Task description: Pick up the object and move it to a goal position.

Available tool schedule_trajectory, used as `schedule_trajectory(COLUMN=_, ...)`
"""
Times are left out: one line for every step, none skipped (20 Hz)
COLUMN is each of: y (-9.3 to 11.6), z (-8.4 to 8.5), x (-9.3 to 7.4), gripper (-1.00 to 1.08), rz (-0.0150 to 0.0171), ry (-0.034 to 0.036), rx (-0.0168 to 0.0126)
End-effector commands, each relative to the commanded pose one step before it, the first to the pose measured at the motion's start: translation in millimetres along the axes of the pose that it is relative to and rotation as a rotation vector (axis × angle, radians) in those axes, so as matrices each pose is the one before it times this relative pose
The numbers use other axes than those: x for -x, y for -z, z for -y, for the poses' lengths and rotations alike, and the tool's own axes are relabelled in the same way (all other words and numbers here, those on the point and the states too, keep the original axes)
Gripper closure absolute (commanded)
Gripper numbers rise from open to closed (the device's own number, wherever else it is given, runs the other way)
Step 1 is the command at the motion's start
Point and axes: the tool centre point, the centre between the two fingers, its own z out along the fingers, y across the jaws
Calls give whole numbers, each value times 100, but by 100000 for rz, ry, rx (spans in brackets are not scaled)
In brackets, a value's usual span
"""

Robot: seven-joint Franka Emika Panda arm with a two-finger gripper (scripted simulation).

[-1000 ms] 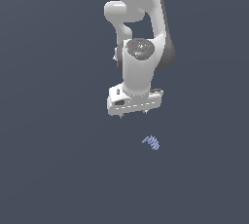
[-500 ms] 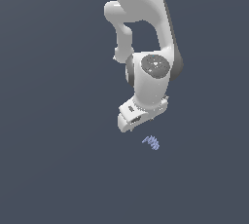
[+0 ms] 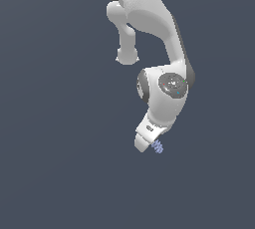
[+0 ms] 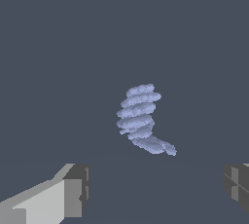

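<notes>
The object [image 3: 157,147] is a tiny pale lavender-blue ridged, screw-like piece lying on the dark grey floor. In the exterior view the white gripper [image 3: 144,142] hangs just above it, its end touching or overlapping the piece's edge on the exterior view's left; the fingers are hidden there. In the wrist view the object [image 4: 141,118] lies ahead of the gripper [image 4: 158,189], centred between the two fingertips [image 4: 73,189]. The jaws stand wide apart and hold nothing.
The arm's white links [image 3: 164,91] rise above the gripper and fill the upper middle of the exterior view. The flat dark grey floor [image 3: 60,173] lies all around.
The arm has swung towards the exterior view's right and come down, turning its wrist. The gripper now sits right over the object; a second ago it was higher and to the left.
</notes>
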Motion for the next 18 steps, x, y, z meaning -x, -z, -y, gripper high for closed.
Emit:
schedule_trajectory(y=-557, z=93, x=-789, gripper=-92, rz=-89, ry=5995, rx=-159)
schedule_trajectory(y=-191, z=25, x=-251, gripper=-92, rz=-29, ry=1916, rx=-69)
schedule_trajectory(y=-175, z=19, x=-228, gripper=-92, rz=-30, ry=1744, rx=-64)
schedule_trajectory(y=-159, z=13, x=-204, gripper=-92, rz=-30, ry=1572, rx=-58)
schedule_trajectory(y=-143, z=9, x=-181, gripper=-92, rz=-29, ry=1402, rx=-52)
schedule_trajectory(y=-126, z=7, x=-159, gripper=-92, rz=-28, ry=1236, rx=-46)
schedule_trajectory(y=-109, z=5, x=-137, gripper=-92, rz=-25, ry=1069, rx=-40)
schedule_trajectory(y=-93, z=3, x=-115, gripper=-92, rz=-22, ry=902, rx=-34)
schedule_trajectory(y=-76, z=0, x=-92, gripper=-92, rz=-19, ry=733, rx=-28)
schedule_trajectory(y=-59, z=1, x=-73, gripper=-92, rz=-15, ry=573, rx=-22)
schedule_trajectory(y=-42, z=0, x=-52, gripper=-92, rz=-11, ry=408, rx=-16)
schedule_trajectory(y=-25, z=2, x=-33, gripper=-92, rz=-7, ry=249, rx=-10)
schedule_trajectory(y=-8, z=-6, x=-4, gripper=-92, rz=-2, ry=69, rx=-3)
schedule_trajectory(y=22, z=30, x=54, gripper=-92, rz=38, ry=-486, rx=-25)
schedule_trajectory(y=-45, z=-2, x=2, gripper=-92, rz=0, ry=0, rx=0)
schedule_trajectory(y=-134, z=-6, x=7, gripper=-92, rz=0, ry=0, rx=0)
schedule_trajectory(y=-222, z=-9, x=12, gripper=-92, rz=0, ry=0, rx=0)
schedule_trajectory(y=-307, z=22, x=-18, gripper=-92, rz=-3, ry=69, rx=4)
